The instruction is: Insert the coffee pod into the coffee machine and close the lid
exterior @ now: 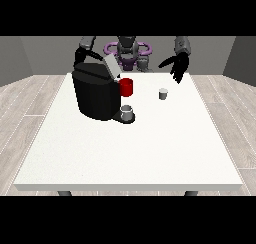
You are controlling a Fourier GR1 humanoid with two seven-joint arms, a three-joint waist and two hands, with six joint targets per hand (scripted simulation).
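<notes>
Front view, single frame. Table (125, 153): white, large, filling the middle of the frame, with wood-plank floor at either side and grey walls behind. Machine (95, 94): black coffee maker, upper left of centre on the table, bulky body. Lid (111, 65): pale grey flap, raised and tilted up to the left at the machine's top edge, not closed. Red cup (126, 87): just right of the machine's upper front, touching or nearly touching it; whether it is part of the machine cannot be told. Grey cup (127, 111): small, standing on the dark tray at the machine's lower right foot. Pod (163, 93): small pale grey cylinder, upright on the bare table right of centre, well apart from the machine and below the hand at the view's right. Hand at the view's right (178, 67): black, hanging above the table's far edge, upper right, fingers spread and pointing downward, holding nothing, not touching the pod. Hand at the view's left (83, 54): dark, behind the machine's top, upper left; mostly hidden, finger position cannot be told. Robot torso (127, 48): grey with purple rings, top centre behind the table. Writing, brands, labels: none legible on any item.
</notes>
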